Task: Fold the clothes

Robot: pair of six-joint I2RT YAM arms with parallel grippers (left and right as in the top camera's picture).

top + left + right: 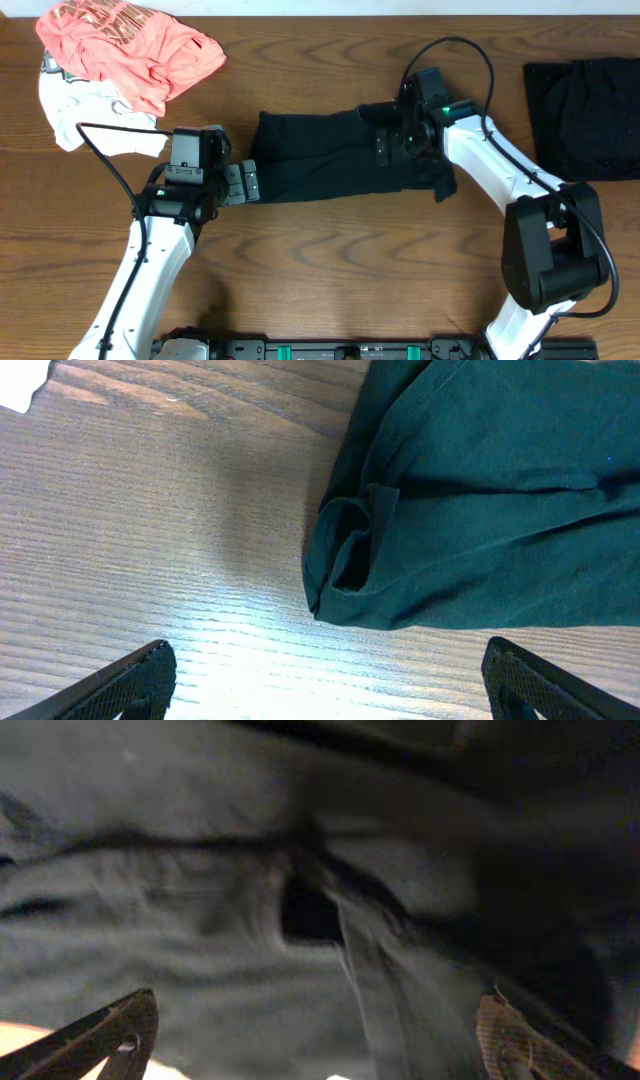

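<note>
We judge the task partway done. A folded black garment (585, 115) lies flat at the table's (330, 270) right edge, while a coral-pink shirt (130, 45) and a white garment (70, 115) sit heaped at the far left. The black garment (320, 160) in hand lies mid-table as a narrowed band, its long axis running left to right and its bunched end pointing at our left gripper (246, 183). It seems to need folding across. That gripper sits just off the end, fingers spread and empty. Our right gripper (392, 142) hovers low over the band's right part, fingers likewise apart.
</note>
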